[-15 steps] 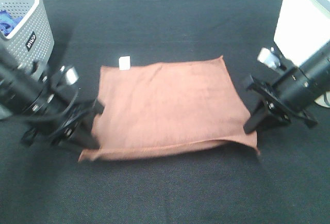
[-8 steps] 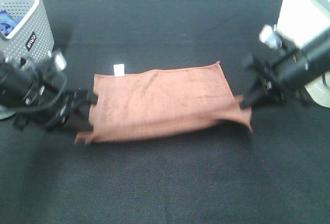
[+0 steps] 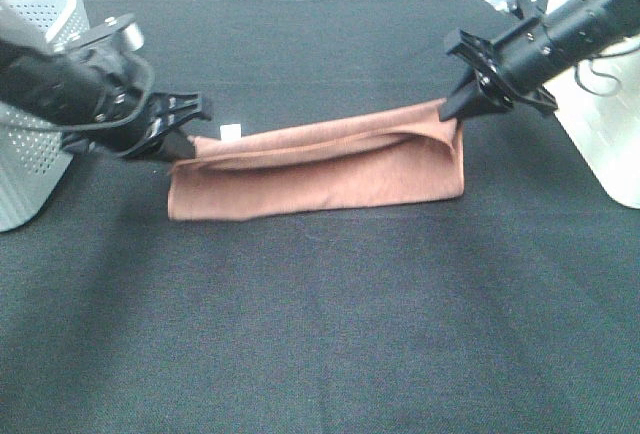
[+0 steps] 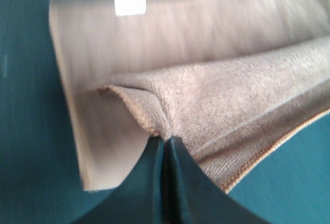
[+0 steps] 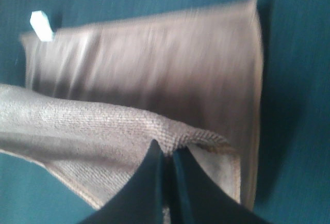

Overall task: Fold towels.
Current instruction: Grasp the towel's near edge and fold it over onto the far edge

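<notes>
- While the towel (image 3: 330, 169) lies doubled on the black table (image 3: 320, 334), both ends of its top layer are raised.
- Left gripper (image 3: 186, 144) clamps one corner.
- Right gripper (image 3: 452, 112) clamps the other.

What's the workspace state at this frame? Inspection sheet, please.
Surface: black cloth-covered table.
Job's things: towel, terracotta, doubled over into a long strip, with the upper layer raised at both ends; white tag at its far left corner.
Clutter: nothing seen.
Grippers: left tool shut on the towel's left corner; right tool shut on its right corner.
Cables: black cable looped on the left arm; thin lead by the right arm.
Surroundings: grey basket at the left edge; white object at the right edge, cannot tell what it is.
</notes>
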